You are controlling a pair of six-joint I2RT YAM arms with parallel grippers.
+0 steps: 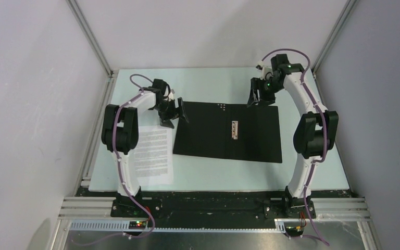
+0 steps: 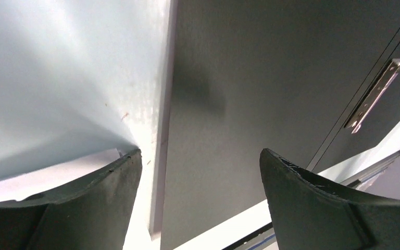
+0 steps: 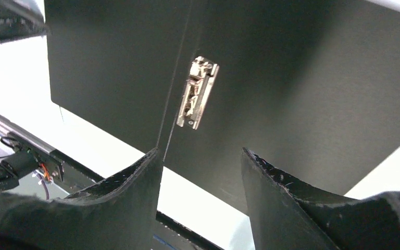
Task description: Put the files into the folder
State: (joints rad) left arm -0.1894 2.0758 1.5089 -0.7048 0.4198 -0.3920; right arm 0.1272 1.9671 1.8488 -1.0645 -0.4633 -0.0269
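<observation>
Left gripper (image 1: pixel 174 115): jaws wide apart, nothing between them. It sits over the left edge of the folder (image 1: pixel 228 131), near that cover's far corner. In the left wrist view its two fingers (image 2: pixel 83 203) straddle that edge, one over the table (image 2: pixel 57 67), the other over the black cover (image 2: pixel 271 78). Can't tell if either tip touches down.

Right gripper (image 1: pixel 255 99): jaws partly open with a clear gap, narrower than the left's, and nothing clamped. It sits at the folder's far edge, over the right-hand cover. The right wrist view shows the fingers (image 3: pixel 135 182) apart over the black surface (image 3: pixel 302 78). Contact unclear.

Folder: lying open and flat, black inside up, mid table, slightly skewed to the table edges. The metal clip (image 1: pixel 234 129) runs along the spine, shiny and closed flat, also seen in both wrist views (image 2: pixel 375 94) (image 3: pixel 198 94).

Files (image 1: pixel 153 153): white printed sheet(s) flat on the table, just beside the folder's left edge, toward the near-left corner. They are partly under the left arm (image 1: pixel 125 135). Can't count sheets. None lie on the folder.
</observation>
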